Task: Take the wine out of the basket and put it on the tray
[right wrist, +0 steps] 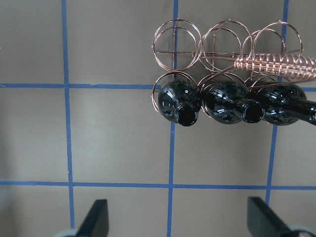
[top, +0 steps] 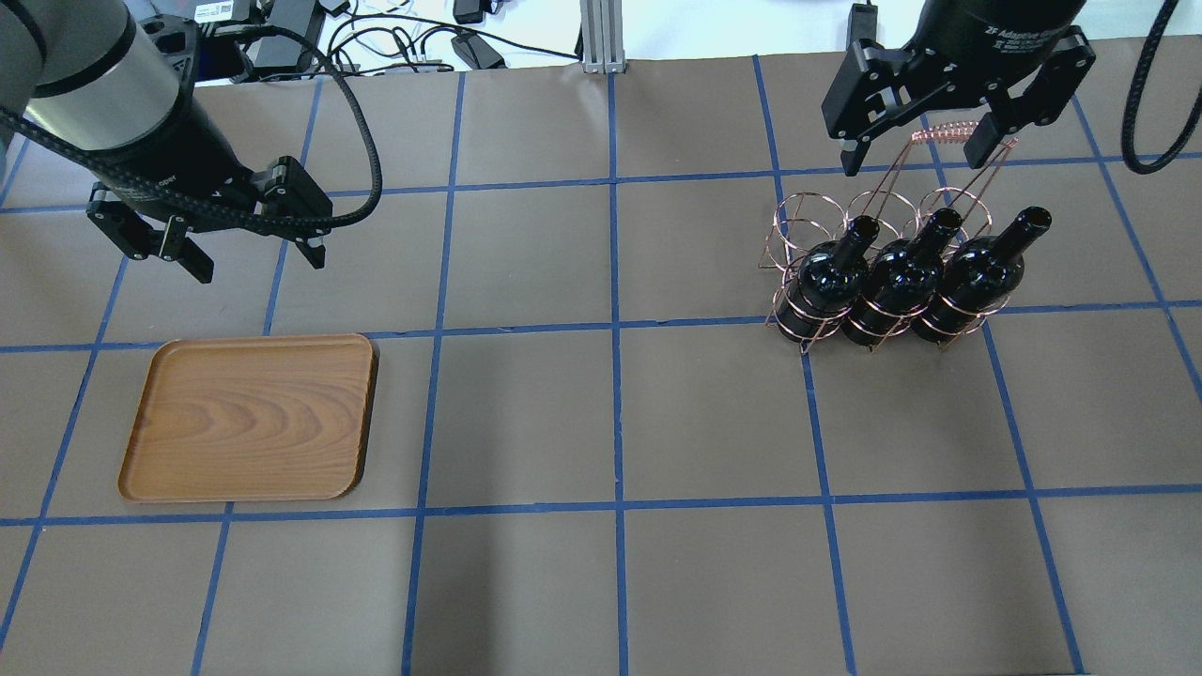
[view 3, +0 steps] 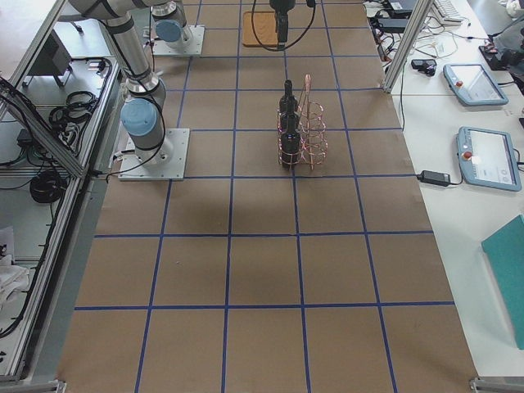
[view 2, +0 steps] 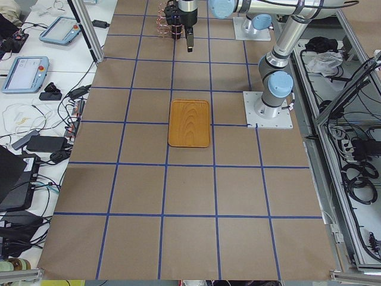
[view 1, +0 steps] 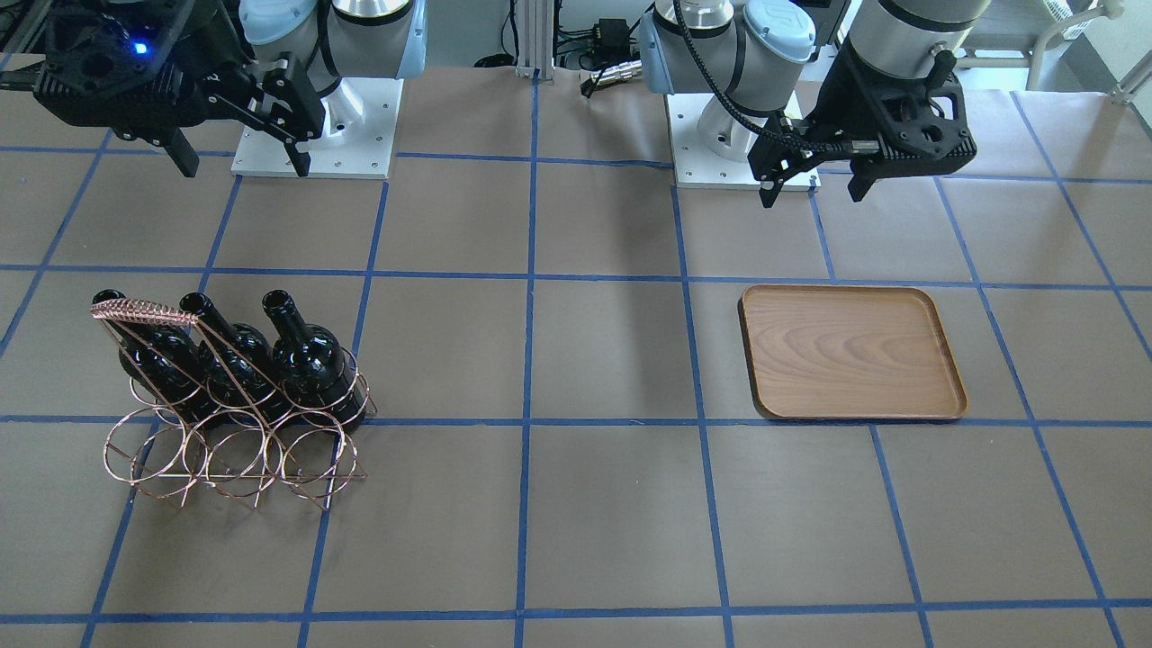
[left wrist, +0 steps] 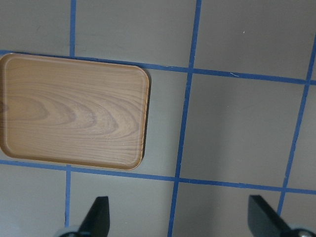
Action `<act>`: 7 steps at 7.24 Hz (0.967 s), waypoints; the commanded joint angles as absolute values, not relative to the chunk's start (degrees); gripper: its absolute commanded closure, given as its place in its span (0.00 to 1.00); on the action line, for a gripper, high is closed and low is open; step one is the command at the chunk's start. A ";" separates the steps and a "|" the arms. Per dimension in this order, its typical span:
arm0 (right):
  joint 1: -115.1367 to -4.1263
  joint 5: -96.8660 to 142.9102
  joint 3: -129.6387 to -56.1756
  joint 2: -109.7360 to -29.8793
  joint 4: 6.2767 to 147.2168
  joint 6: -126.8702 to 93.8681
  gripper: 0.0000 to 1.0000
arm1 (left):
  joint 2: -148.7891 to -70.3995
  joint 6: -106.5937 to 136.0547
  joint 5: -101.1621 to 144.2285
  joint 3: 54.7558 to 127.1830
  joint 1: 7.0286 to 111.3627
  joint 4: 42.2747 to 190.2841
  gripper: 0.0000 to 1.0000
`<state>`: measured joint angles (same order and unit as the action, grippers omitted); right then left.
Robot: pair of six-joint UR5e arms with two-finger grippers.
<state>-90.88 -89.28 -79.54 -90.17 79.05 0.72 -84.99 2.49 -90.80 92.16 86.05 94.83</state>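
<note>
Well, three glossy near-black glass wine bottles (top: 901, 282) crowd the copper wire basket (view 1: 144, 312); right gripper (top: 916, 160) hangs above them, wide open.

Brown-papered table with a blue tape grid
The table (top: 610, 422) carries a flat wooden tray (top: 249, 418) on the robot's left side and a copper wire basket (view 1: 234, 441) on its right, well apart; the basket straddles a tape line. The white right base plate (view 1: 369, 144) and left base plate (view 1: 711, 175) sit along the robot's edge.

Rightmost wine bottle (right wrist: 282, 106) — mouth beyond the edge
</note>
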 commanded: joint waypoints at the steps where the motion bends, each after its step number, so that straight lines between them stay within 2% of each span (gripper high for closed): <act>1: -90.88 -89.12 -80.42 -90.97 79.27 0.79 0.00 | -84.99 2.55 -90.79 92.20 86.04 94.75 0.00; 7: -90.27 -90.18 -80.95 -90.70 78.84 0.61 0.00 | -85.08 2.64 -90.70 92.20 86.04 94.83 0.00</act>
<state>-90.66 -90.17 -80.70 -90.77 79.07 0.43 -85.01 2.57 -90.77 92.20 86.05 94.80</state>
